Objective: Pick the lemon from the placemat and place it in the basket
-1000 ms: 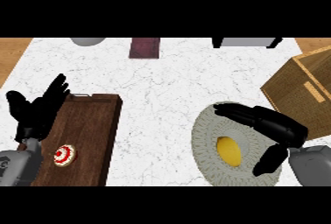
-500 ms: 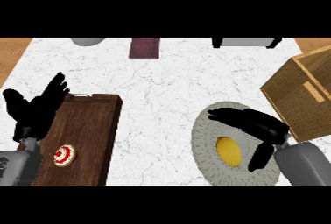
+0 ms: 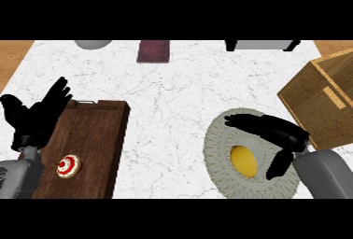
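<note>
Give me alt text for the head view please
The right hand arches over a yellow lemon on a round woven placemat, beside a wicker basket. The left hand rests open by a wooden tray.

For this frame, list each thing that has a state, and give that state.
lemon: lying on the placemat, not lifted
placemat: flat on the counter
basket: open top, no lemon visible inside
right robot hand: open, arched over the lemon, fingers not closed on it
left robot hand: open, resting at the left edge, fingers up
wooden tray: holding a red-and-white round item
</note>
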Controlling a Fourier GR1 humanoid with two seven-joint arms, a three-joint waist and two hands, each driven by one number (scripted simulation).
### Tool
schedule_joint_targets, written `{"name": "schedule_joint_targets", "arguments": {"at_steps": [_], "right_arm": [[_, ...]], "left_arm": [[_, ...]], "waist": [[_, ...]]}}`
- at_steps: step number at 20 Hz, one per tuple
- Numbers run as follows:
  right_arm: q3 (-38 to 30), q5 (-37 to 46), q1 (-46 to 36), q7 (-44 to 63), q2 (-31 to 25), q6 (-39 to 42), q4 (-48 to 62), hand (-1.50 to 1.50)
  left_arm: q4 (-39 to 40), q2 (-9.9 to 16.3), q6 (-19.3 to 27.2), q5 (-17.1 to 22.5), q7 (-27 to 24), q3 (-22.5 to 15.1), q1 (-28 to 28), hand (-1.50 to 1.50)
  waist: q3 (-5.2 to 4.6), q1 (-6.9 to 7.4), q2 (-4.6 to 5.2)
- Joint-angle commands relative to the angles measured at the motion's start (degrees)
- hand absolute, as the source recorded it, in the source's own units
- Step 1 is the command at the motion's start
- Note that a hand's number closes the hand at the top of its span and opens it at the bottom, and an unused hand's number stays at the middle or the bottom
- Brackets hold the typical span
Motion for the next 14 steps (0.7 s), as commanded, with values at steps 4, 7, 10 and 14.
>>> {"name": "schedule_joint_targets", "arguments": {"at_steps": [4,7,10,14], "right_arm": [[1.8,0.6,1.6,-5.5,0.1,0.9,0.5,-1.50],[2.3,1.7,5.8,-9.5,-3.0,-1.9,-0.6,-1.50],[3.3,4.7,5.0,-4.7,1.3,-4.7,0.7,-1.50],[3.6,8.0,5.7,-2.6,2.3,-6.7,0.3,-1.50]], "left_arm": [[-1.4,-3.1,0.7,-3.3,-2.9,-1.2,2.9,0.00],[-0.5,-2.4,0.6,-3.0,0.4,0.4,-0.3,0.00],[-0.5,-2.1,-1.8,-2.4,-2.4,2.5,2.5,0.00],[-1.8,-1.3,-4.0,-1.1,0.7,4.2,1.8,0.00]], "waist": [[-0.01,0.03,-0.06],[0.00,-0.18,-0.06],[-0.01,-0.03,-0.04],[-0.01,-0.01,-0.05]]}}
